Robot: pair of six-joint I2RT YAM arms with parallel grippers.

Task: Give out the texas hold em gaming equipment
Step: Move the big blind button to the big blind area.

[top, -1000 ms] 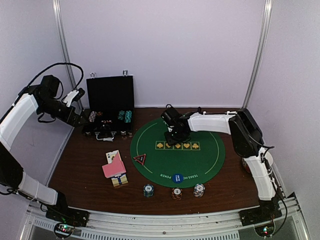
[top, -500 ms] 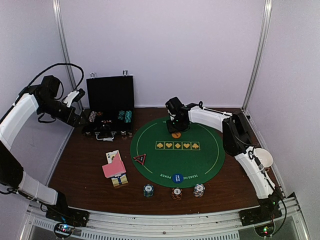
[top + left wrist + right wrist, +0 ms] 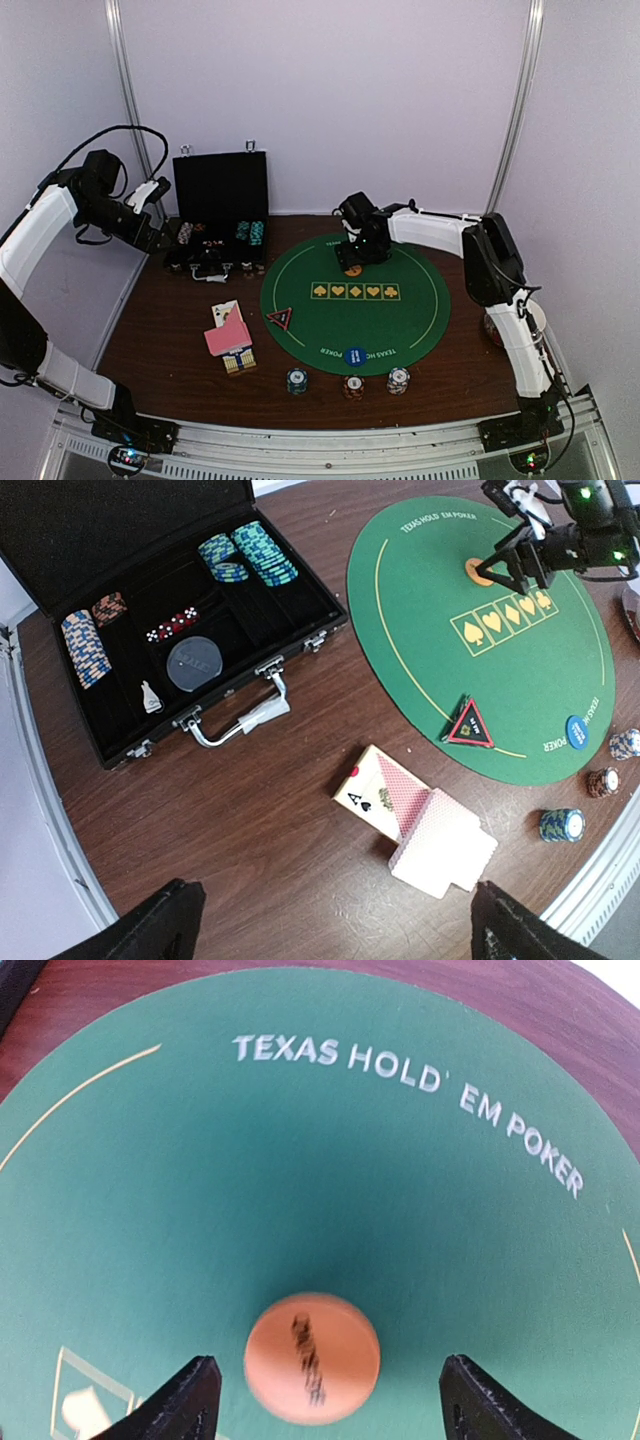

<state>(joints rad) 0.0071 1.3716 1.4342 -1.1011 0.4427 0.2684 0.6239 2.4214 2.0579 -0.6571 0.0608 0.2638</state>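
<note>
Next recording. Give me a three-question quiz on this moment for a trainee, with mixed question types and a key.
1. True or false: the orange disc button lies flat on the green felt mat, between the open jaws of the right gripper, touched by neither.
2. How many chip stacks stand on the wooden table just off the mat's near edge? A) two B) three C) five
3. Fill in: the blue disc button lies on the mat close to its ___ edge (near or far).
Key: 1 true; 2 B; 3 near.
</note>
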